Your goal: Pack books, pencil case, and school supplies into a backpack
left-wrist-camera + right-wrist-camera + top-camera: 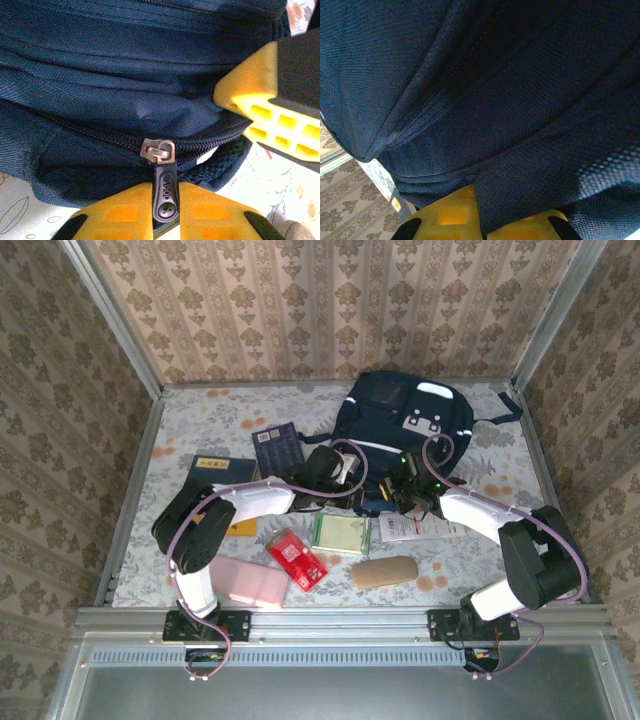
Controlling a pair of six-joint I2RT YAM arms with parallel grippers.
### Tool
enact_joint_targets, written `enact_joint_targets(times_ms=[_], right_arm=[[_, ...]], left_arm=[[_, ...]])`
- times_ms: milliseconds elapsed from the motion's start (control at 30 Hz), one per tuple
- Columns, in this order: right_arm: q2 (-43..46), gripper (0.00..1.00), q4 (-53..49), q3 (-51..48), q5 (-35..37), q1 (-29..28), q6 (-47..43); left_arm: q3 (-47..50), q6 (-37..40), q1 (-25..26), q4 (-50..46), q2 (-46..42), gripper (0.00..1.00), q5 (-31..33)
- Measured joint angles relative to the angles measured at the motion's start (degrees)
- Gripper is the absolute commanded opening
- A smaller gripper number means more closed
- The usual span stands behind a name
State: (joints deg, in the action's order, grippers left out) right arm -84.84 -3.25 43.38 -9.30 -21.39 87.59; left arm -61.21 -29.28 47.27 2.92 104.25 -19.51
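Observation:
The navy backpack [410, 425] lies at the back centre of the table, its opening edge facing me. My left gripper [348, 475] is at that near edge, shut on the black zipper pull [165, 187], which hangs from the metal slider [158, 150]. My right gripper [407, 492] is just to the right, shut on a fold of backpack fabric [520, 190]. A dark navy grid book [277, 448] and a blue book with a yellow label [210, 468] lie at the left. An orange-yellow book [243, 527] shows under my left arm. Red packet [296, 557], pale green pad [341, 534] and white packet [415, 528] lie in front. A tan oblong pencil case [384, 572] rests near the front edge.
A flat pink pouch [250, 581] lies at the front left beside the left arm's base. Metal rails [130, 490] frame the table, with patterned walls behind. The right gripper's yellow finger [260, 90] sits close to the zipper in the left wrist view.

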Motion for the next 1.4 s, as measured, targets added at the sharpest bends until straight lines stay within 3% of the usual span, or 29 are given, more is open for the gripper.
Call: enact_joint_targets(times_ms=[367, 633, 833, 1033, 1133, 1400], right_arm=[[1.3, 0.0, -4.7, 2.1, 0.2, 0.4, -6.6], [6.6, 0.0, -13.7, 6.1, 0.4, 3.1, -14.1], [8.0, 0.0, -16.5, 6.4, -0.1, 4.3, -17.4], [8.0, 0.0, -16.7, 6.5, -0.6, 4.2, -18.6], [8.0, 0.0, -16.7, 6.5, -0.6, 4.0, -18.7], [8.0, 0.0, -16.6, 6.5, -0.6, 3.7, -18.6]], left_arm=[[1.0, 0.4, -1.4, -0.9, -2.6, 0.0, 0.0], [3.0, 0.4, -6.0, -4.0, -5.8, 0.0, 5.9], [3.1, 0.4, -5.7, -4.1, -6.2, 0.0, 5.2], [2.6, 0.2, -2.3, -4.5, -8.4, 0.39, 3.7], [-0.4, 0.0, -0.1, -6.8, -9.0, 0.47, 3.5], [-10.9, -0.8, 4.7, -11.6, -6.2, 0.55, 5.0]])
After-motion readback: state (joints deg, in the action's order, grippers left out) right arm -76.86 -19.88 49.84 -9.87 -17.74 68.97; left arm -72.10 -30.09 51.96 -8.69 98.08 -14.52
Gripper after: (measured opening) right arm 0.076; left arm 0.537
